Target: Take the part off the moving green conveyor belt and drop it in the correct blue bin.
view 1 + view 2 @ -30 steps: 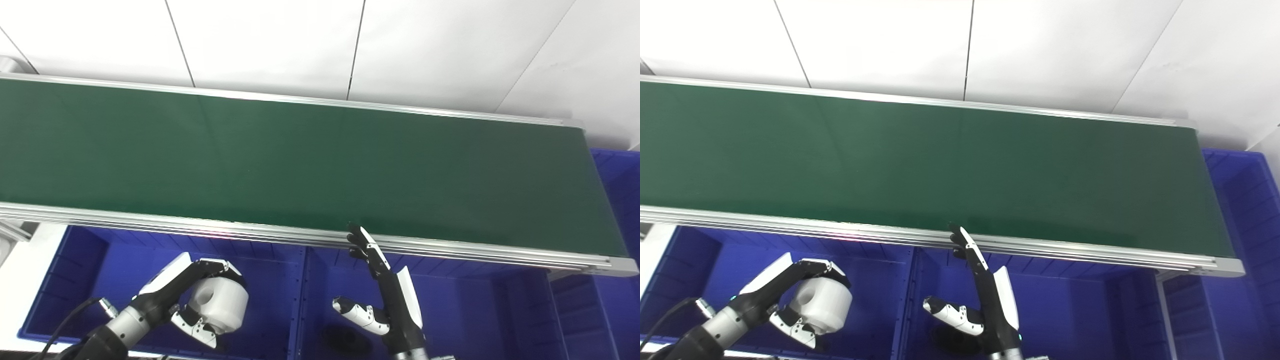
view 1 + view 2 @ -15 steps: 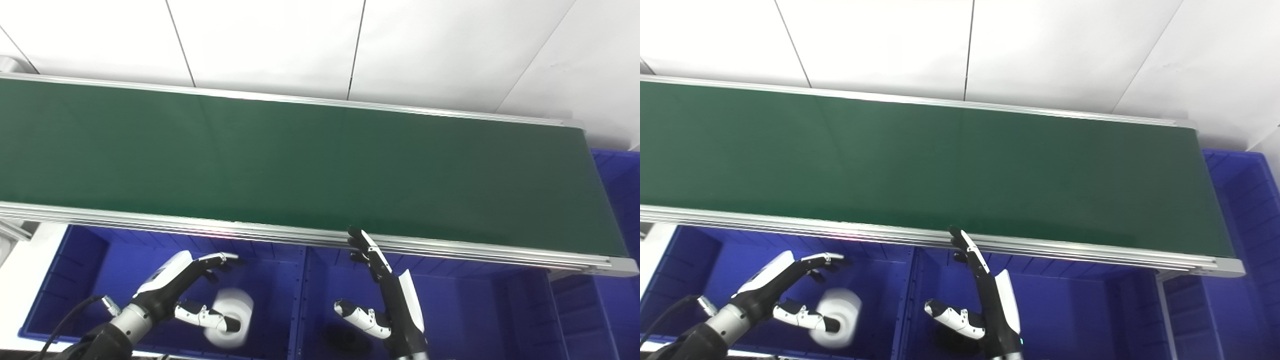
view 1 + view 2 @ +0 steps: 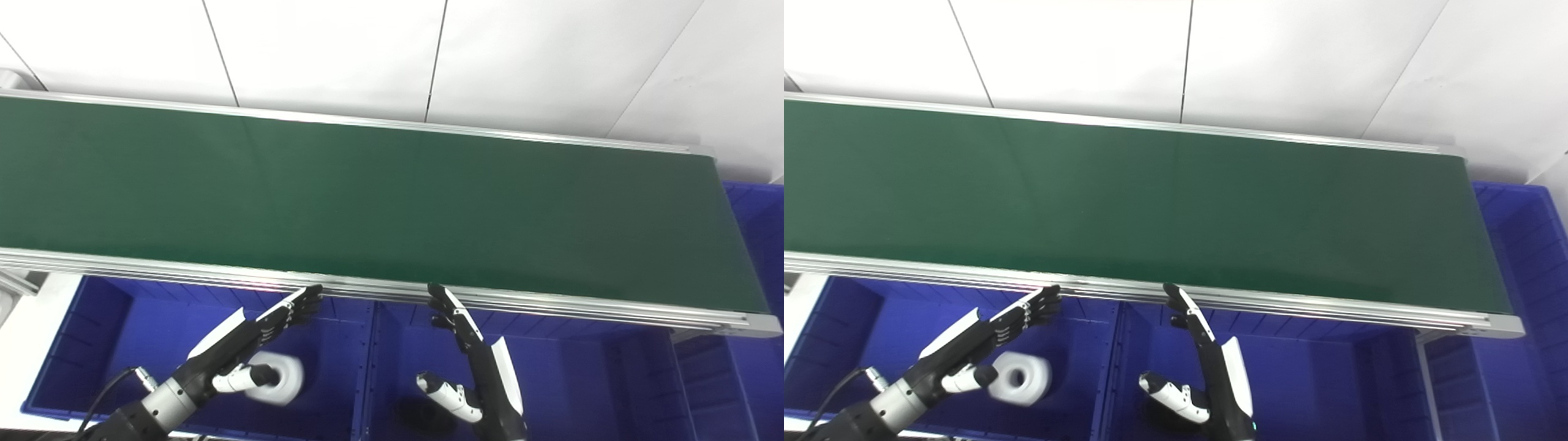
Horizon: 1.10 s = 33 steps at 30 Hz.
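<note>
The part is a white ring-shaped piece with a round hole. It lies on the floor of the left blue bin, free of any hand; it also shows in the right eye view. My left hand is open above it, fingers stretched toward the belt's front rail, thumb next to the part. My right hand is open and empty over the middle blue bin, fingers pointing up at the rail. The green conveyor belt has nothing on it.
The belt's aluminium front rail runs just above both hands. A dark object lies in the middle bin under my right hand. Another blue bin stands at the belt's right end. A divider wall separates left and middle bins.
My left hand opened and let go of the white part, which dropped to the floor of the left bin. The left fingers then stretched up toward the rail. The right hand barely moved.
</note>
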Each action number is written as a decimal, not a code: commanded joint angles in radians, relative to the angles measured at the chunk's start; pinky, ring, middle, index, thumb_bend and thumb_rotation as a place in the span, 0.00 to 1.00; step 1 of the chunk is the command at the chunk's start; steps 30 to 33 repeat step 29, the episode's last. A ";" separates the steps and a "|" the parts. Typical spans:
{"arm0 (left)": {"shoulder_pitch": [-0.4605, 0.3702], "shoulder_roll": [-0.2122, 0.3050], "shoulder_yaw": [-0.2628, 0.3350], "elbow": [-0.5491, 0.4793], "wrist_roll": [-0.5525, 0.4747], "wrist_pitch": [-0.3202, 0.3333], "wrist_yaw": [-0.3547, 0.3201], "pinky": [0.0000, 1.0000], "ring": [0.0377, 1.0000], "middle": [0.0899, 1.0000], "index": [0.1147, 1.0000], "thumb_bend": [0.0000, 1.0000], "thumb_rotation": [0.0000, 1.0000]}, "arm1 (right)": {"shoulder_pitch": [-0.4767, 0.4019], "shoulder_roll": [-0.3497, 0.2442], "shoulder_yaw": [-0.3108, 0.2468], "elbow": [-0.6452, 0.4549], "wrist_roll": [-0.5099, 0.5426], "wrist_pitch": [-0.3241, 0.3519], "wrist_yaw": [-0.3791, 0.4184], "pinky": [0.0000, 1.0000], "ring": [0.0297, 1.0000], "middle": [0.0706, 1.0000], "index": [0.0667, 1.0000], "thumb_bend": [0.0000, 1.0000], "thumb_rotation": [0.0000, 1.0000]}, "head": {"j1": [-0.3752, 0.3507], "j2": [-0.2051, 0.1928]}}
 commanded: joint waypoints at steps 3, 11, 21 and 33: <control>0.025 -0.022 0.005 -0.063 -0.017 -0.022 0.010 0.96 0.99 1.00 0.99 0.89 0.99 | 0.018 -0.012 -0.007 -0.025 0.017 -0.014 0.011 0.86 0.90 0.91 0.91 0.81 0.97 | 0.004 -0.009; 0.052 -0.084 0.022 -0.094 -0.002 -0.039 0.025 0.96 0.99 1.00 1.00 0.84 0.97 | 0.033 -0.023 -0.016 -0.010 0.020 -0.033 0.000 0.87 0.90 0.91 0.91 0.81 0.99 | -0.013 -0.017; 0.063 -0.101 0.036 -0.083 -0.024 -0.038 0.011 0.98 1.00 1.00 1.00 0.84 0.94 | 0.028 -0.019 -0.022 -0.006 0.006 -0.019 0.002 0.86 0.90 0.92 0.92 0.81 0.99 | -0.013 -0.024; 0.077 -0.116 0.036 -0.084 0.025 -0.040 0.015 1.00 1.00 1.00 1.00 0.81 0.93 | 0.023 -0.023 -0.021 -0.008 0.007 -0.010 0.012 0.87 0.91 0.93 0.93 0.78 0.97 | -0.017 -0.034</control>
